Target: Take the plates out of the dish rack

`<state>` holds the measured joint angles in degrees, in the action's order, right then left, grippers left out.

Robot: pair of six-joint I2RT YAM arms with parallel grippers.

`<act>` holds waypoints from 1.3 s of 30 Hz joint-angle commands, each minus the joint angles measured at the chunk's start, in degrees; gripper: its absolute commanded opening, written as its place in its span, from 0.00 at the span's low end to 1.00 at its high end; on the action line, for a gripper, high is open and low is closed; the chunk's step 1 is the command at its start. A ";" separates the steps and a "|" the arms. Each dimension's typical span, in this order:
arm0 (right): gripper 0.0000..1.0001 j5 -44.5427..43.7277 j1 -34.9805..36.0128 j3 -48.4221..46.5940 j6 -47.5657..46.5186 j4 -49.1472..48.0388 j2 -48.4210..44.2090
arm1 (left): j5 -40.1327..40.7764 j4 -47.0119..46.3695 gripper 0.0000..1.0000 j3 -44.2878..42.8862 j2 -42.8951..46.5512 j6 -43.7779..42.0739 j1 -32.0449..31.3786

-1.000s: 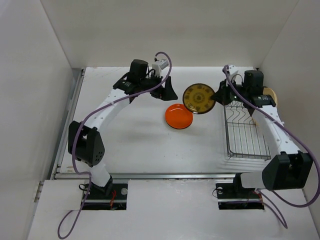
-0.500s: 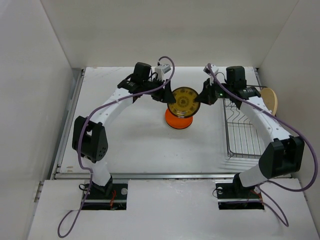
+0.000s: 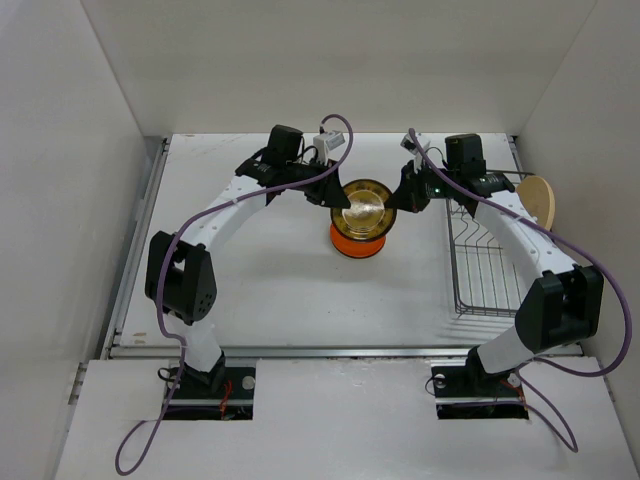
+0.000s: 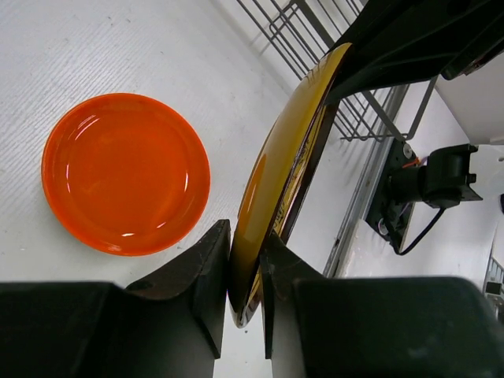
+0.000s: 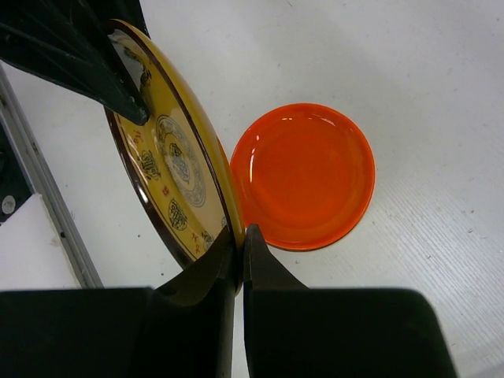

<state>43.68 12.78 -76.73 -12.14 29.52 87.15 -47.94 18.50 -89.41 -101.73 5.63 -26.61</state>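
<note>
The gold-patterned plate [image 3: 364,208] hangs tilted just above the orange plate [image 3: 357,243], which lies flat on the tabletop [image 3: 270,280]. The left end effector [image 4: 245,264] is clamped on one edge and the right end effector [image 5: 239,250] on the opposite edge. The dish rack [image 3: 488,272] stands to the right, with a tan plate [image 3: 538,200] at its far corner.

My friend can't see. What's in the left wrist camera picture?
The left hand pinches the bottom edge of a gold plate seen edge-on, while the right hand grips its top edge. An orange plate lies flat on the white table to the left, and the wire rack shows at the top.
</note>
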 commanded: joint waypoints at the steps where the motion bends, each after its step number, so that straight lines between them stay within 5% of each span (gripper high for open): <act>1: 0.01 8.00 1.46 -2.37 -1.92 -0.78 -0.41 | -1.36 -2.51 0.00 -2.88 -0.13 0.96 0.07; 4: 0.15 8.00 1.46 -1.85 -1.92 -0.78 -0.93 | -1.36 -2.51 0.00 -2.88 -0.13 0.96 0.07; 5: 0.23 8.00 1.46 -1.85 -1.92 -0.78 -0.93 | -1.36 -2.51 0.00 -2.88 -0.13 0.96 0.07; 6: 0.48 8.00 1.46 -1.85 -1.92 -0.78 -0.93 | 0.03 -2.51 0.00 -2.88 -0.13 0.96 0.07; 10: 0.70 0.82 0.94 -1.14 -0.26 -2.35 -1.46 | 6.18 -1.98 0.00 -3.49 -0.13 0.96 0.07; 18: 0.71 -17.31 -4.94 4.04 4.40 -10.26 -8.83 | 24.38 3.73 0.00 -6.66 -5.04 2.72 0.07; 39: 0.71 -17.05 -9.61 4.66 5.29 -10.36 -10.51 | 20.79 8.22 0.00 -10.09 -14.19 2.19 0.07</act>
<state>26.70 3.64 -72.16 -7.64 21.58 78.32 -24.86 26.04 -96.66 -116.22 7.97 -26.52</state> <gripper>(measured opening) 0.711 0.093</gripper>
